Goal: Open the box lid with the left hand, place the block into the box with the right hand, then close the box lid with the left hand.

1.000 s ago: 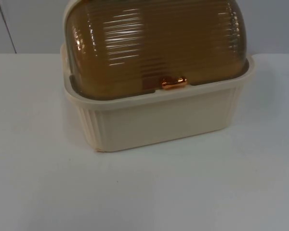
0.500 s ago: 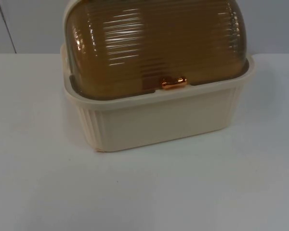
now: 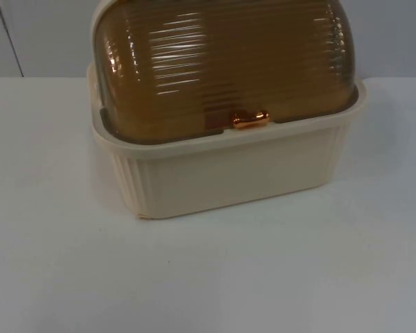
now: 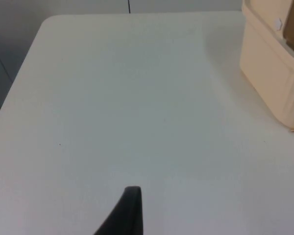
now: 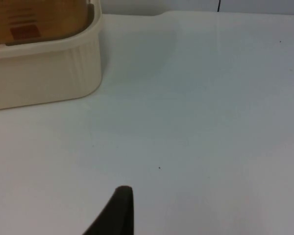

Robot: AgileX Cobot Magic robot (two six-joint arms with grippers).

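Standing well apart from both tools (image 4: 130, 210): box (image 3: 229, 173).

Box (image 3: 222, 166) with shut lid (image 3: 222, 62) blocks table (image 3: 208, 277) rear; table front, both flanks open.

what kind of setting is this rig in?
Likely a lab or test bench: a plain white table ending at a grey partition wall, with a single cream box under a closed amber lid.

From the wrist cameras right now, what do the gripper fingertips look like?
Left gripper: one plain black fingertip, tapering to a blunt squared tip, matte, no markings. Right gripper: the same, black with a rounded tip. Nothing more of either arm can be made out.
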